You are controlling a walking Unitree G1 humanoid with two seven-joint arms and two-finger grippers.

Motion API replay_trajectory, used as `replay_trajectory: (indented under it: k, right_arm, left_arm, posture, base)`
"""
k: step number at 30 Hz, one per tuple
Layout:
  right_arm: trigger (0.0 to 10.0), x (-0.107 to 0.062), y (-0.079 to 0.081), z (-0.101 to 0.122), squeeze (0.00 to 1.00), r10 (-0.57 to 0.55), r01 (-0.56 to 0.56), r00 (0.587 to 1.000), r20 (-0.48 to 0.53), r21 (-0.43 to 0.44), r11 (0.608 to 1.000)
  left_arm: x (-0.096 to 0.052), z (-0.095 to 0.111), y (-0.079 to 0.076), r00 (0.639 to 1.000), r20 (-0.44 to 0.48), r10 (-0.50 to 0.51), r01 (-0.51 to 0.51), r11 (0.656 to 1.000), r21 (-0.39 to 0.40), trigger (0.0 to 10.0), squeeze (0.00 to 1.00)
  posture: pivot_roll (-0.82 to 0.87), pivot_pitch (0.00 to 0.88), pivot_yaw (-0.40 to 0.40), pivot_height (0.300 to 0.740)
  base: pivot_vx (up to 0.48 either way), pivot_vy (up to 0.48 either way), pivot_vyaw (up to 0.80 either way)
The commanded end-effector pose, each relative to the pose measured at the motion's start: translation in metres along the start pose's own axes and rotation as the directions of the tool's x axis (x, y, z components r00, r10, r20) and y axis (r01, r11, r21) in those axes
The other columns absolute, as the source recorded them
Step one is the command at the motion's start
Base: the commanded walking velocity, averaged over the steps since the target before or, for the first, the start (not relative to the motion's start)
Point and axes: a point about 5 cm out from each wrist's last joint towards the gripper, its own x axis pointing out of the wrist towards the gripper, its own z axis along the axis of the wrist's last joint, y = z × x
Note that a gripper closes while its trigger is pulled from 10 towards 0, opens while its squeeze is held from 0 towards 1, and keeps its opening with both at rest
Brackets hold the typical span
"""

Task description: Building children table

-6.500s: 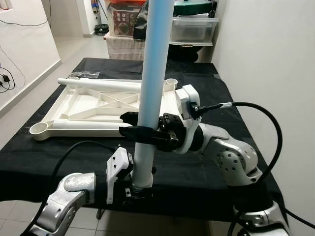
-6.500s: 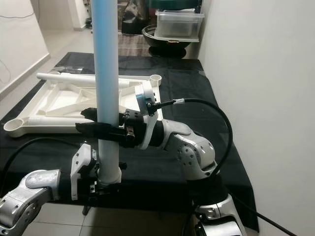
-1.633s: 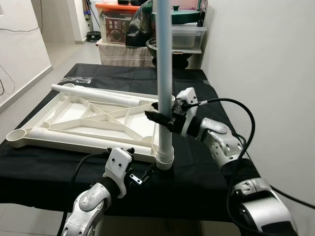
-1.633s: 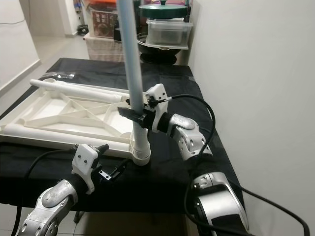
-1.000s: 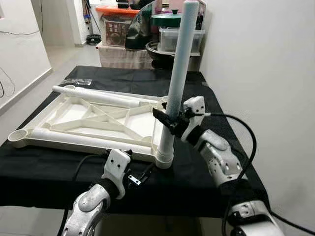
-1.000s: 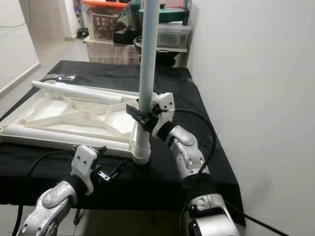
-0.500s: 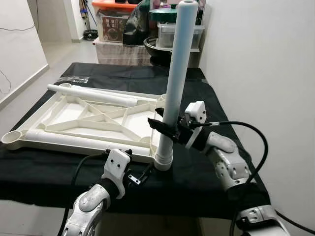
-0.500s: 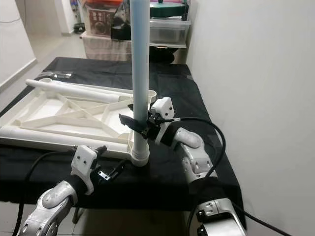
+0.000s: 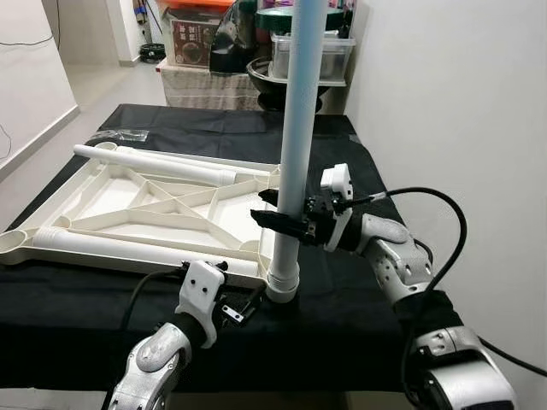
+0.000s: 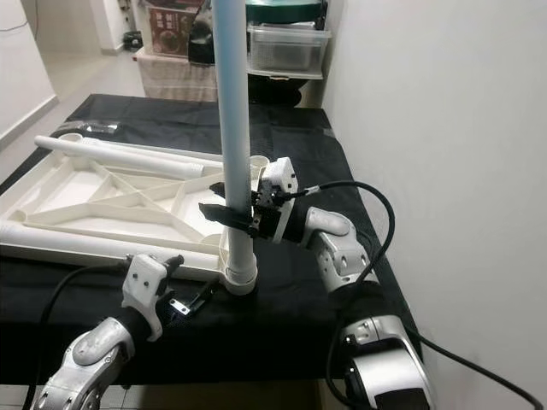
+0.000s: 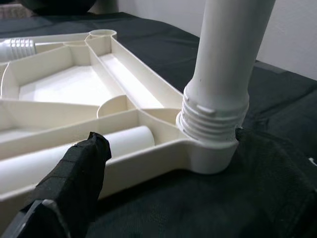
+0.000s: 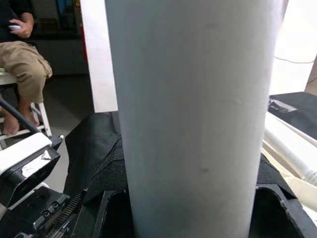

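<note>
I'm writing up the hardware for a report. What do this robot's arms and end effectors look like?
Both arms are silver metal with rounded joint housings. Each wrist carries a white plastic block, and a thick black cable loops out from it along the arm. The right end effector and the left end effector are each made of two long black fingers, with small black screws and brackets at the base.

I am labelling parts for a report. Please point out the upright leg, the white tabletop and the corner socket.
upright leg (image 9: pixel 295 145), left eye view, middle of its shaft.
white tabletop (image 9: pixel 128 184), left eye view, a flat underside panel.
corner socket (image 11: pixel 210 153), left wrist view, its outer wall.
</note>
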Motion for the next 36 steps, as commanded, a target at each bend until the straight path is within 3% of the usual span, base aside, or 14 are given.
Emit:
replay_trajectory:
  k: [1, 15, 18, 36]
  right_arm:
    - [0.0, -0.002, 0.008, -0.032, 0.0, 0.023, -0.014, 0.997, -0.068, 0.133, 0.991]
    - [0.0, -0.012, -0.003, -0.035, 0.0, -0.008, 0.012, 1.0, -0.019, 0.224, 0.974]
    - [0.0, -0.012, 0.001, -0.037, 0.0, 0.036, -0.033, 0.999, -0.009, 0.247, 0.969]
    - [0.0, -0.008, 0.004, -0.04, 0.0, 0.089, -0.08, 0.996, -0.026, 0.229, 0.97]
  left_arm:
    - [-0.001, 0.001, 0.001, 1.0, 0.003, 0.002, -0.002, 1.0, -0.012, 10.0, 0.0]
    - [-0.006, -0.002, -0.004, 1.0, -0.006, -0.002, 0.002, 0.999, -0.034, 10.0, 0.0]
    - [-0.006, -0.002, -0.005, 1.0, -0.006, -0.004, 0.004, 0.999, -0.039, 10.0, 0.0]
    - [-0.007, -0.002, -0.006, 1.0, -0.005, -0.015, 0.015, 0.999, -0.045, 10.0, 0.0]
  posture:
    - [0.07, 0.0, -0.107, 0.74]
    - [0.08, 0.0, -0.106, 0.74]
    - [0.08, 0.0, -0.105, 0.74]
    - [0.08, 0.0, -0.104, 0.74]
  base:
    - [0.0, 0.0, 0.0]
    - [0.0, 0.0, 0.0]
    - [0.0, 0.0, 0.0]
    - [0.0, 0.0, 0.0]
